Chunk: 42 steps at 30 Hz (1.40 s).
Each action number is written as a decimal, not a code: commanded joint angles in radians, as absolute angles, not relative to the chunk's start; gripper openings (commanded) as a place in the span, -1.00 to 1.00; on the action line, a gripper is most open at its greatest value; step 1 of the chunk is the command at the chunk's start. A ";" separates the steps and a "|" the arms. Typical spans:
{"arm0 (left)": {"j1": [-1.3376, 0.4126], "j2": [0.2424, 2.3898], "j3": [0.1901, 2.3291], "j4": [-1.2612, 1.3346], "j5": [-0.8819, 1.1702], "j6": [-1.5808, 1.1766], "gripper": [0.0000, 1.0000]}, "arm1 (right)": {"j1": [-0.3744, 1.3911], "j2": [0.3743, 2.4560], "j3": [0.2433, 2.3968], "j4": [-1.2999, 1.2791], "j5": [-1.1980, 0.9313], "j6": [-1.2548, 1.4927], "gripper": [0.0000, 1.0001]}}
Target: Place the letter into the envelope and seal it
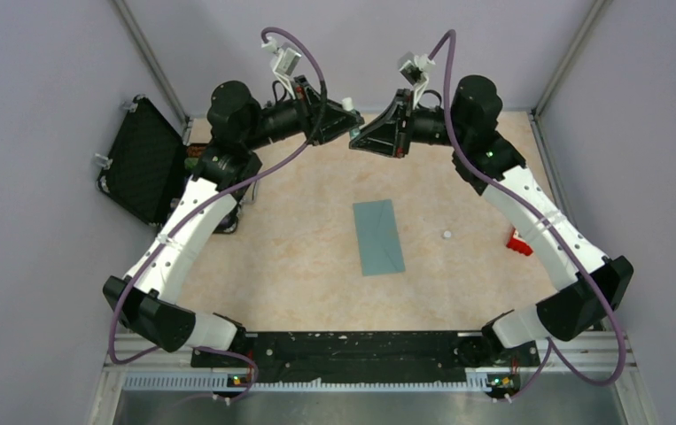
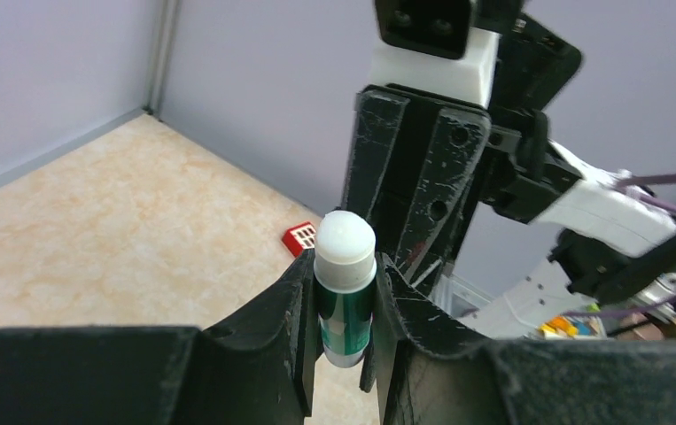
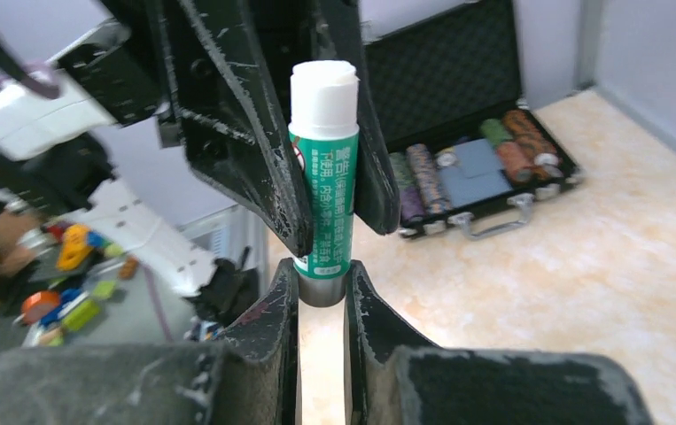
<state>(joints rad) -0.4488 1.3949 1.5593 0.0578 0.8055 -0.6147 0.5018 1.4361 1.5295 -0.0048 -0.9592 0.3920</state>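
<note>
1. The envelope point(image 1: 378, 236) lies flat near the middle of the surface point(image 1: 281, 257), well apart from both grippers.
2. In the top view its long axis runs from the far side towards the arm bases, slightly skewed, with the near end leaning to the right. A faint diagonal seam crosses its near half.
3. Both arms are raised over the far edge of the surface, and their grippers meet on one glue stick point(image 3: 323, 177).
4. The left gripper point(image 2: 345, 292) is closed part-way onto the stick's green body. Its fingers press the label from both sides, and the white end stands clear above them.
5. The right gripper point(image 3: 322, 283) is nearly closed, its two fingers pinching the grey base of the same stick just below the left gripper's fingers.
6. The stick stands upright in both wrist views, white end uppermost.
7. A small white round item point(image 1: 446, 235) lies on the surface to the right of the envelope, and a red item point(image 1: 518, 241) lies further right beside the right arm.
8. An open black case point(image 1: 143, 159) sits at the far left, with rows of chips point(image 3: 493, 155) in its tray.
</note>
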 commanded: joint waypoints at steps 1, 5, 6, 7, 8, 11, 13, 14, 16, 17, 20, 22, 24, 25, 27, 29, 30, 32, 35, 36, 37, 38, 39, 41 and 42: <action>-0.477 1.377 1.555 0.012 0.543 -0.448 -1.00 | 0.506 1.425 1.616 -0.152 -0.667 0.226 -1.00; -0.551 1.378 1.519 -0.045 0.122 -0.247 -1.00 | 0.523 1.378 1.608 -0.142 -0.171 0.109 -1.00; -0.577 1.383 1.515 -0.045 -0.018 -0.207 -1.00 | 0.542 1.368 1.594 -0.108 -0.055 0.078 -1.00; -0.597 1.393 1.515 -0.041 -0.128 -0.179 -1.00 | 0.562 1.360 1.575 -0.062 0.024 0.045 -1.00; -0.613 1.404 1.520 -0.043 -0.212 -0.171 -1.00 | 0.587 1.355 1.567 -0.026 0.085 0.014 -1.00; -0.639 1.446 1.567 -0.072 -0.360 -0.218 -1.00 | 0.692 1.357 1.564 0.027 0.267 -0.048 -1.00; -0.641 1.463 1.589 -0.073 -0.327 -0.244 -1.00 | 0.721 1.357 1.561 0.014 0.266 -0.031 -1.00; -0.640 1.464 1.591 -0.061 -0.294 -0.242 -1.00 | 0.722 1.355 1.557 0.005 0.209 -0.010 -0.97; -0.634 1.453 1.576 -0.029 -0.210 -0.222 -1.00 | 0.720 1.339 1.544 -0.060 0.041 -0.014 -0.59; -0.622 1.438 1.561 -0.013 -0.150 -0.212 -1.00 | 0.712 1.325 1.531 -0.096 -0.037 -0.019 -0.35; -0.542 1.376 1.480 0.068 0.225 -0.230 -1.00 | 0.595 1.299 1.524 -0.213 -0.442 0.054 -0.02; -0.471 1.341 1.463 0.098 0.541 -0.265 -1.00 | 0.514 1.311 1.537 -0.321 -0.742 0.043 0.05; -0.417 1.333 1.462 0.129 0.847 -0.330 -1.00 | 0.469 1.330 1.562 -0.454 -0.916 -0.049 0.08; -0.409 1.325 1.459 0.136 0.931 -0.364 -1.00 | 0.459 1.326 1.557 -0.483 -0.960 -0.083 0.10; -0.409 1.298 1.434 0.167 0.995 -0.417 -1.00 | 0.456 1.295 1.506 -0.430 -1.008 -0.084 0.11; -0.411 1.287 1.425 0.176 1.023 -0.444 -1.00 | 0.456 1.266 1.422 -0.257 -1.032 0.032 0.12; -0.412 1.288 1.425 0.176 1.030 -0.444 -1.00 | 0.456 1.264 1.391 -0.175 -1.043 0.091 0.12; -0.415 1.288 1.428 0.174 1.030 -0.446 -1.00 | 0.458 1.286 1.377 -0.088 -1.068 0.168 0.12; -0.422 1.289 1.429 0.187 0.995 -0.472 -1.00 | 0.470 1.318 1.394 -0.029 -1.091 0.215 0.10; -0.423 1.291 1.431 0.190 0.988 -0.479 -1.00 | 0.474 1.323 1.396 -0.011 -1.093 0.230 0.09; -0.426 1.294 1.435 0.191 0.982 -0.486 -1.00 | 0.479 1.328 1.401 0.025 -1.094 0.246 0.09; -0.429 1.297 1.438 0.192 0.974 -0.492 -1.00 | 0.485 1.335 1.411 0.048 -1.097 0.264 0.09; -0.431 1.299 1.440 0.194 0.967 -0.496 -1.00 | 0.493 1.345 1.423 0.058 -1.103 0.277 0.09; -0.437 1.305 1.445 0.192 0.955 -0.502 -1.00 | 0.509 1.363 1.448 0.069 -1.108 0.303 0.06; -0.440 1.311 1.450 0.189 0.953 -0.502 -1.00 | 0.515 1.372 1.458 0.081 -1.117 0.327 0.03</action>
